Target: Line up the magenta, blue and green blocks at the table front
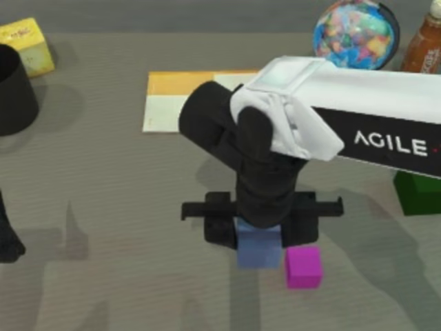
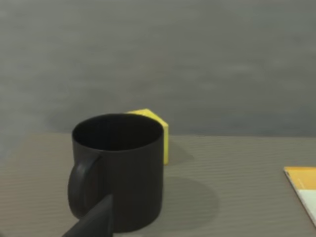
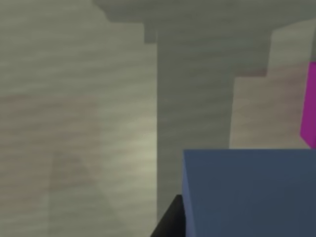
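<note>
green block (image 1: 419, 193) cut by right edge, blue block (image 1: 259, 244) half under right gripper (image 1: 260, 227) — finger state unseen

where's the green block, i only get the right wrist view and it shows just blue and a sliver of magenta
Observer: In the top view the green block sits at the right edge of the table, partly under the right arm, apart from the other two.
Operator: is the left arm in the way
Observer: No, the left arm is parked at the left edge, near a black mug.
</note>
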